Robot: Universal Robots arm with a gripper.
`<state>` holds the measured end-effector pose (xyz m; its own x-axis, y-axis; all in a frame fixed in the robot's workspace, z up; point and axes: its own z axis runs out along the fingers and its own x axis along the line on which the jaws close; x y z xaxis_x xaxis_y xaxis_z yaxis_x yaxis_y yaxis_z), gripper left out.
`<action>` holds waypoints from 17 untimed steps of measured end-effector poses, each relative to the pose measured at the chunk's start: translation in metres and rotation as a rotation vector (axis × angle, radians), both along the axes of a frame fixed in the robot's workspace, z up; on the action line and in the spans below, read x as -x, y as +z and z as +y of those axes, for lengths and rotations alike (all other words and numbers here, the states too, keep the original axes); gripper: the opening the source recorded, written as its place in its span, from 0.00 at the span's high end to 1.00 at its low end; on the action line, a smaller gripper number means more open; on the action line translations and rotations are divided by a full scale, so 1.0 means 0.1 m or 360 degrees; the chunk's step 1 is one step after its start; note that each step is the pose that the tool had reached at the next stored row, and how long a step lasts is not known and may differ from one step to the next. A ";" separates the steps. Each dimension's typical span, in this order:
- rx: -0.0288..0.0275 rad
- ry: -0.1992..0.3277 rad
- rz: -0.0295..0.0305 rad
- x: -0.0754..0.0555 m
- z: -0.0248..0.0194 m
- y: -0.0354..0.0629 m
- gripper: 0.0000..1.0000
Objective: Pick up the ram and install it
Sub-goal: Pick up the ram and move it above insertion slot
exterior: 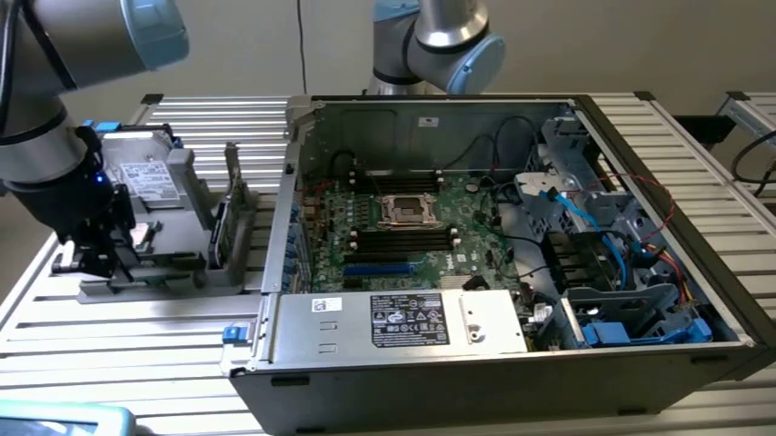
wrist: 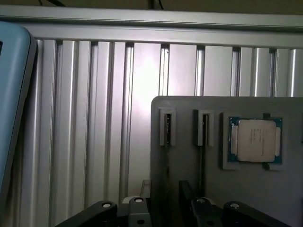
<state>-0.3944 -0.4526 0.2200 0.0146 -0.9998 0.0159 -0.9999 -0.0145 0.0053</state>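
Currently: pick-up stage, as I judge it; nothing is held and nothing is installed.
Gripper: jaws stand half open and empty, low over the grey holder plate on the exterior view's left.
Ram: I read it as the thin dark strip standing on edge in a slot of the plate, in line with the gap between the jaws. A second slot sits just beside it.
Next move calls for: jaws square across the stick's thin faces, centred on that slot and not its neighbour, I'd say.
Edges: the processor chip lies in its recess near the second slot; the silver hard drive stands close to the arm.
Open room: bare slatted table beside the plate. The open computer case is well apart, its black memory slots clear of cables.
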 end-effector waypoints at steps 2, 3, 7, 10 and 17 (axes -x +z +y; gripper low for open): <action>-0.00002 -0.0027 -0.00004 0.00 -0.011 -0.037 0.63; -0.00006 -0.0042 -0.00006 0.00 -0.016 -0.057 0.63; -0.00023 -0.0095 -0.00004 0.00 -0.027 -0.128 0.63; -0.00062 -0.0105 -0.00001 0.00 -0.030 -0.162 0.63; -0.00070 -0.0105 -0.00003 0.00 -0.030 -0.165 0.72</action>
<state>-0.3944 -0.4556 0.2035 -0.0516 -0.9986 0.0116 -0.9987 0.0516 0.0052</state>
